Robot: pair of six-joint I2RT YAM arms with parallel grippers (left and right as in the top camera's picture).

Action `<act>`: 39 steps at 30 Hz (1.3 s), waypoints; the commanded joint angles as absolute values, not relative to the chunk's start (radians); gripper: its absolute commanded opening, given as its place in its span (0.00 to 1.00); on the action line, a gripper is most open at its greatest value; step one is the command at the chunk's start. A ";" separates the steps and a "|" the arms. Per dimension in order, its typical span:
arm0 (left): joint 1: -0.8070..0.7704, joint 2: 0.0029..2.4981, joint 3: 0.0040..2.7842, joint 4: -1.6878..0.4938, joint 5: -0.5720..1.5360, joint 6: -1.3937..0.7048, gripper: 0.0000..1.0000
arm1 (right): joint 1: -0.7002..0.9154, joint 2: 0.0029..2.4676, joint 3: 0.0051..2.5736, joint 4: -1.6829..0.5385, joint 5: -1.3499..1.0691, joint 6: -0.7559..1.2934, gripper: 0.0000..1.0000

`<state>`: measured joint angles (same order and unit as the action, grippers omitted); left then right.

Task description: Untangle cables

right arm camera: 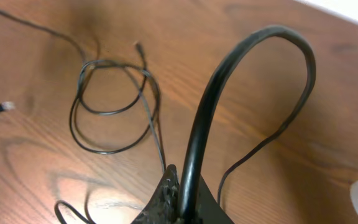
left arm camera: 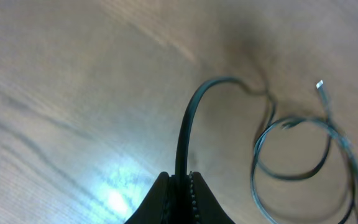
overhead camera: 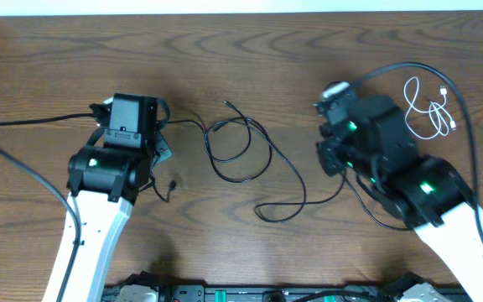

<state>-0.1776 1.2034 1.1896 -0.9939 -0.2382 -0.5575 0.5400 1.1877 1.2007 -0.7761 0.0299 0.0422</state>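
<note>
Counter (overhead camera: 267, 50): dark brown wood-grain top, with a pale strip along its far edge.

Item 1, left claw (left arm camera: 180, 186): two dark fingers pressed together, clamped on one strand of the thin, flexible black cables (left arm camera: 185, 124). The strand rises straight out of the fingertips, arcs to the claw's right and runs on to the loops.

Item 2, right claw (right arm camera: 178, 190): fingers closed tight, gripping another black strand. It climbs from the fingertips in a tall arch, bends over and drops back to the counter just right of the claw.

Item 3, loops (right arm camera: 107, 151): two or three overlapping rings of black cable lying flat on the counter between the two claws, ahead and to the right of the left claw, ahead and to the left of the right claw. A small plug end (left arm camera: 319, 84) sticks out of their far side. It cannot be told whether both gripped strands belong to one cable.

Item 4, short thin white cable (overhead camera: 433, 107): loosely coiled, with small plug ends, lying well apart from the black loops, off to the right of the right claw and touching neither claw.

Item 5, thicker black wires (overhead camera: 23, 164): fixed to the white-and-black arms, one trailing off each outer side.
</note>
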 commanded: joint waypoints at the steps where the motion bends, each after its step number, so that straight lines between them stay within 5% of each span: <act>1: -0.171 1.271 1.195 -1.019 -0.220 -0.533 0.08 | 0.544 1.285 1.198 -0.746 -0.060 0.052 0.01; 9: -0.171 1.407 1.195 -1.040 -0.220 -0.479 0.08 | 0.544 1.486 1.198 -0.659 -0.112 0.052 0.03; 13: -0.171 1.439 1.195 -1.055 -0.220 -0.479 0.08 | 0.544 1.573 1.198 -0.606 -0.116 0.052 0.51; 16: -0.171 1.442 1.195 -1.058 -0.220 -0.477 0.08 | 0.545 1.620 1.198 -0.581 -0.139 0.052 0.63; 32: -0.171 1.442 1.195 -1.058 -0.216 -0.464 0.08 | 0.561 1.914 1.198 -0.319 -0.292 0.052 0.69; 37: -0.171 1.442 1.195 -1.058 -0.216 -0.464 0.07 | 0.583 1.943 1.198 -0.254 -0.292 0.052 0.40; 39: -0.171 1.442 1.195 -1.058 -0.216 -0.464 0.08 | 0.589 1.943 1.198 -0.232 -0.292 0.052 0.38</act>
